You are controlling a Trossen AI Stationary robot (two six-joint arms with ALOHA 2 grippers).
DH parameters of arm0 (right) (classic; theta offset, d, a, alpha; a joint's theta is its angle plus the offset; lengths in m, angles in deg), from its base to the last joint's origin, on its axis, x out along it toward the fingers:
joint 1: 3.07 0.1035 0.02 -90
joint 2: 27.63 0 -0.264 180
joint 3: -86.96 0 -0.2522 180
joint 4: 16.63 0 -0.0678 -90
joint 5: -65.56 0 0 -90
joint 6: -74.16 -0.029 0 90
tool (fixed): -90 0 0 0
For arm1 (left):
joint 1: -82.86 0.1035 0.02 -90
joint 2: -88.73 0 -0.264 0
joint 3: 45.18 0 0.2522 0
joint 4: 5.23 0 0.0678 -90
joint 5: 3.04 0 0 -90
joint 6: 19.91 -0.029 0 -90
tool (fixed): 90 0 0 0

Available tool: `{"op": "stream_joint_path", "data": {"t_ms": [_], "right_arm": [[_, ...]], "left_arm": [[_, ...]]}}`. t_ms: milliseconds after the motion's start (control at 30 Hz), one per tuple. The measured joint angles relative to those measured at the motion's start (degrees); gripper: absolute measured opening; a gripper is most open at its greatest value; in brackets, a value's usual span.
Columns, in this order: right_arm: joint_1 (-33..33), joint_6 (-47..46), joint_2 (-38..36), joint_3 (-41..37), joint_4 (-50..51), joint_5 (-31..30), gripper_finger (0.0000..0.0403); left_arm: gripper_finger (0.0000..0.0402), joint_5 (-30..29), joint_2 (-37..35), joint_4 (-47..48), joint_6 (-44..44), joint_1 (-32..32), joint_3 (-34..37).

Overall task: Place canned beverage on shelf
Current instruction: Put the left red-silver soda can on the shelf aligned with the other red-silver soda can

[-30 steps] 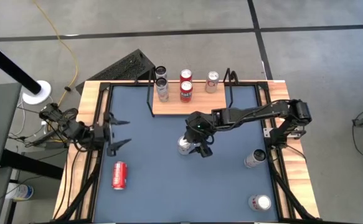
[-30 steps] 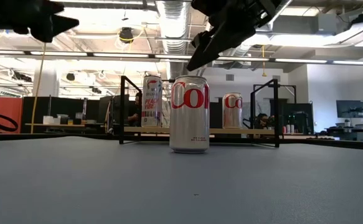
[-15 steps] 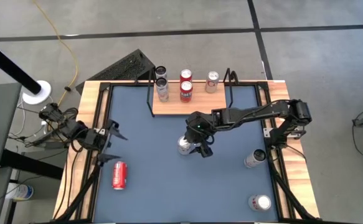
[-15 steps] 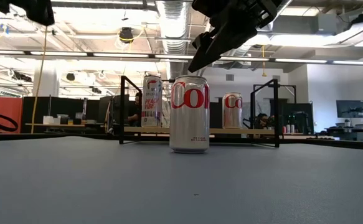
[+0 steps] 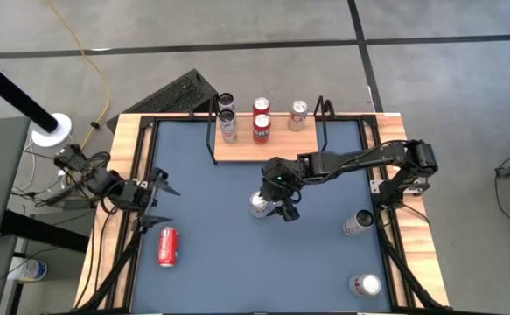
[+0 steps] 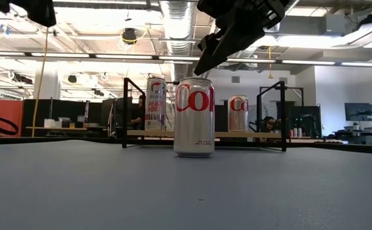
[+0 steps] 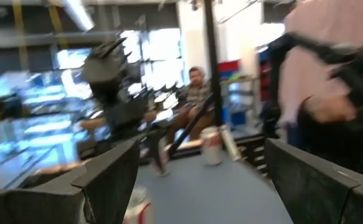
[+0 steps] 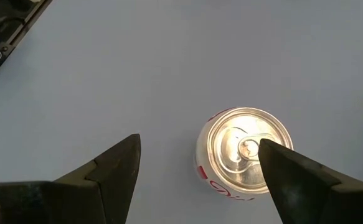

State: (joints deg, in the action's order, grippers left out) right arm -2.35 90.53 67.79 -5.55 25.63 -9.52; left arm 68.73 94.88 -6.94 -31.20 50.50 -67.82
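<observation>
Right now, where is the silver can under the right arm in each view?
High view: silver can mid-table, before the shelf.
Low view: centre, upright; shelf behind.
Right wrist view: top seen, beside one of the fingers.
Left wrist view: cannot tell.
Shared landmark: the shelf.

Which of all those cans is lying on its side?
The red can on the blue table's front left, near the left hand. Every other can, on the table or on the shelf, stands upright.

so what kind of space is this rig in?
Looks like an open lab or workshop: exposed ceiling ducts, rows of desks with monitors, a concrete floor with a yellow cable around the table.
</observation>
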Motion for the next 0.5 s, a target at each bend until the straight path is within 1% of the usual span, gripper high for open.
{"op": "stream_joint_path", "data": {"t_ms": [67,167,200,267,300,333,367,400,433,500], "right_arm": [[0.0,0.0,0.0,0.0,0.0,0.0,0.0315],[0.0,-0.5,0.0,0.0,0.1,0.0,0.0315],[0.0,-0.9,0.0,0.0,0.1,0.0,0.0315],[0.0,-1.3,0.0,0.0,0.4,0.1,0.0315],[0.1,-1.3,0.0,0.0,0.8,0.1,0.0315],[0.2,-1.3,0.0,0.0,1.3,0.0,0.0315],[0.3,-1.3,0.0,0.0,1.7,0.0,0.0315],[0.4,-1.3,0.0,0.0,1.9,0.1,0.0315],[0.5,-1.3,0.0,0.0,2.2,0.1,0.0315],[0.9,-1.3,0.0,0.0,2.8,0.1,0.0315]], "left_arm": [[0.033,-3.1,2.1,0.0,0.1,0.0,-0.3],[0.033,-7.3,8.0,2.0,2.6,0.0,-3.8],[0.033,-9.4,10.6,3.7,4.7,0.0,-5.7],[0.033,-15.7,16.0,9.2,11.7,0.0,-10.7],[0.033,-19.5,19.0,13.5,16.8,0.0,-14.0],[0.033,-22.9,22.0,19.4,23.6,0.0,-17.9],[0.033,-25.9,24.9,26.1,31.7,0.1,-21.9],[0.033,-27.4,28.0,34.1,39.2,0.3,-26.2],[0.033,-27.3,31.4,42.1,46.2,0.7,-30.7],[0.033,-24.8,38.2,56.3,57.7,1.9,-39.0]]}}
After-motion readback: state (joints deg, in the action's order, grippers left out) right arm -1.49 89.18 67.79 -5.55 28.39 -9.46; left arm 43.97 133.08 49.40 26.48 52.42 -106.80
